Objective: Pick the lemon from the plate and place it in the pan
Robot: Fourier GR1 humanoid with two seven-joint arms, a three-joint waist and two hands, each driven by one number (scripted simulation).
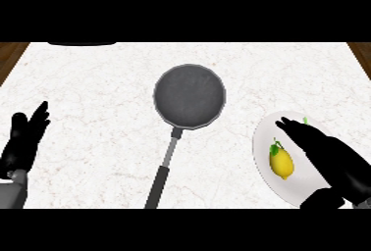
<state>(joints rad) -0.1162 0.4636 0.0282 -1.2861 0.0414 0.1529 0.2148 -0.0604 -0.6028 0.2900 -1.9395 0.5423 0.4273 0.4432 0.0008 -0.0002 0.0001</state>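
Observation:
A yellow lemon (pixel 282 163) with a green leaf lies on a white plate (pixel 264 142) at the right of the counter. My right hand (pixel 330 159) hovers over the plate's right half, just right of the lemon, fingers straight and pointing up-left, open and holding nothing. A dark grey pan (pixel 190 96) with nothing in it sits at the counter's centre, its long handle (pixel 164 169) running down toward the lower edge. My left hand (pixel 23 138) rests open at the far left edge, fingers up.
The white marble counter (pixel 101 88) stretches between the pan and the left hand. Brown wood shows at both top corners. A dark rounded object (pixel 81 43) peeks in at the top left edge.

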